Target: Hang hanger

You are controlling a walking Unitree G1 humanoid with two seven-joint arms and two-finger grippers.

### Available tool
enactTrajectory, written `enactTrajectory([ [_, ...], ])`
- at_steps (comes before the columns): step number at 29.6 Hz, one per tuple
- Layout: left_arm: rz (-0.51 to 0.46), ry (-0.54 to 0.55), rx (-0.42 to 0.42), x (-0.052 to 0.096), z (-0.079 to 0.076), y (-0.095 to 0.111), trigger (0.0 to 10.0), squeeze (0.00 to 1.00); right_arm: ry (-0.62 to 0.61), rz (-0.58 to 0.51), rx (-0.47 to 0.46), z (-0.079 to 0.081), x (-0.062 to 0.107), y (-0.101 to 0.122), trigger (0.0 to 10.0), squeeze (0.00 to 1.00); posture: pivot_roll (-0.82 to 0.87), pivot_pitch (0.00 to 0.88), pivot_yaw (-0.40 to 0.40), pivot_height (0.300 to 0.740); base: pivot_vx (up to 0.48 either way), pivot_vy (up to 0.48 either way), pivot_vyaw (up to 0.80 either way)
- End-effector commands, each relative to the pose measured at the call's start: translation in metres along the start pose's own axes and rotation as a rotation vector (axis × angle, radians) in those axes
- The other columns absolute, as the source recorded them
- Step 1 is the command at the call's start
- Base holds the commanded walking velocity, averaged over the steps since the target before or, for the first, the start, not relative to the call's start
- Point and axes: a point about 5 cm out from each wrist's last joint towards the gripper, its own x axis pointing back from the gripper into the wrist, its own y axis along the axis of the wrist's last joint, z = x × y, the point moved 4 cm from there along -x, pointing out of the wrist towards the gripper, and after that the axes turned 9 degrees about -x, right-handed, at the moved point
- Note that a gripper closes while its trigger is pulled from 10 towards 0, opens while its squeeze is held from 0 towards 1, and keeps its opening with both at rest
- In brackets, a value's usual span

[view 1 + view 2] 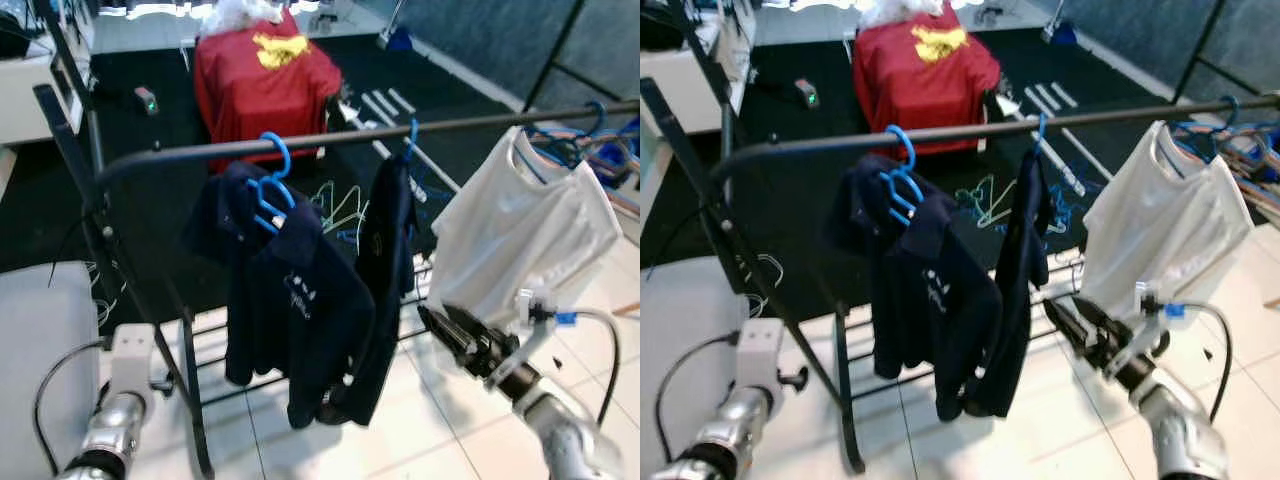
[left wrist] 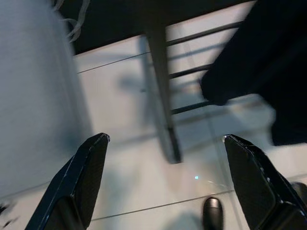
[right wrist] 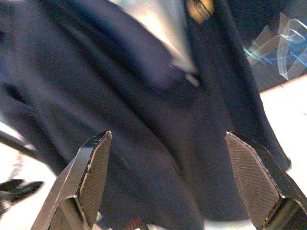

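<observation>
Right gripper (image 1: pixel 432 318) wide open, empty; blue hanger (image 1: pixel 271 190) up-left on rail (image 1: pixel 400 130).

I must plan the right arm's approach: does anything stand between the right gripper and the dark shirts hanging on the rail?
Nothing visible does. The right gripper, fingers open, points at the dark shirts on the rail with open air between.

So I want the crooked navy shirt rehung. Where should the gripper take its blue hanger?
Probably the blue hanger at its neck, just under the hook on the rail. Come from the robot's side: the rest sits inside the navy shirt.
</observation>
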Motion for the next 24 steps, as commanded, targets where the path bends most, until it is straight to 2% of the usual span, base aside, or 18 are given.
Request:
enactTrajectory([
  [1, 0.048, -0.051, -0.023, 0.002, -0.012, -0.012, 10.0, 0.00, -0.152, 0.046, 0.018, -0.022, 0.007, -0.019, 10.0, 0.00, -0.05, 0.076, -0.016, 0.740, 0.000, 0.000, 0.00],
  [3, 0.048, -0.051, -0.023, 0.002, -0.012, -0.012, 10.0, 0.00, -0.152, 0.046, 0.018, -0.022, 0.007, -0.019, 10.0, 0.00, -0.05, 0.076, -0.016, 0.740, 0.000, 0.000, 0.00],
  [4, 0.055, -0.072, -0.032, 0.002, -0.018, -0.013, 10.0, 0.00, -0.238, 0.110, 0.047, -0.031, 0.011, -0.034, 10.0, 0.00, -0.05, 0.071, -0.019, 0.740, 0.000, 0.000, 0.00],
  [5, 0.055, -0.072, -0.032, 0.002, -0.018, -0.013, 10.0, 0.00, -0.238, 0.110, 0.047, -0.031, 0.011, -0.034, 10.0, 0.00, -0.05, 0.071, -0.019, 0.740, 0.000, 0.000, 0.00],
  [8, 0.090, -0.118, -0.049, 0.003, -0.031, -0.018, 10.0, 0.00, -0.435, 0.272, 0.076, -0.052, 0.024, -0.079, 10.0, 0.00, -0.04, 0.072, -0.025, 0.740, 0.000, -0.140, 0.00],
  [10, 0.100, -0.121, -0.050, 0.003, -0.032, -0.019, 10.0, 0.00, -0.464, 0.297, 0.083, -0.055, 0.027, -0.086, 10.0, 0.00, -0.04, 0.074, -0.025, 0.740, 0.000, -0.420, 0.00],
  [13, 0.100, -0.121, -0.050, 0.003, -0.032, -0.019, 10.0, 0.00, -0.464, 0.297, 0.083, -0.055, 0.027, -0.086, 10.0, 0.00, -0.04, 0.074, -0.025, 0.740, 0.000, -0.420, 0.00],
  [16, 0.112, -0.114, -0.036, 0.003, -0.033, -0.019, 10.0, 0.00, -0.477, 0.376, 0.122, -0.055, 0.032, -0.101, 10.0, 0.00, -0.04, 0.079, -0.019, 0.740, 0.000, -0.475, 0.00],
  [18, 0.112, -0.114, -0.036, 0.003, -0.033, -0.019, 10.0, 0.00, -0.477, 0.376, 0.122, -0.055, 0.032, -0.101, 10.0, 0.00, -0.04, 0.079, -0.019, 0.740, 0.000, -0.480, 0.00],
  [20, 0.126, -0.109, -0.030, 0.003, -0.034, -0.020, 10.0, 0.00, -0.441, 0.438, 0.199, -0.053, 0.030, -0.109, 10.0, 0.00, -0.04, 0.083, -0.023, 0.740, 0.000, -0.476, 0.71],
  [24, 0.130, -0.116, -0.023, 0.003, -0.036, -0.020, 10.0, 0.00, -0.450, 0.444, 0.202, -0.055, 0.029, -0.114, 10.0, 0.00, -0.04, 0.083, -0.022, 0.740, 0.000, -0.480, 0.80],
])
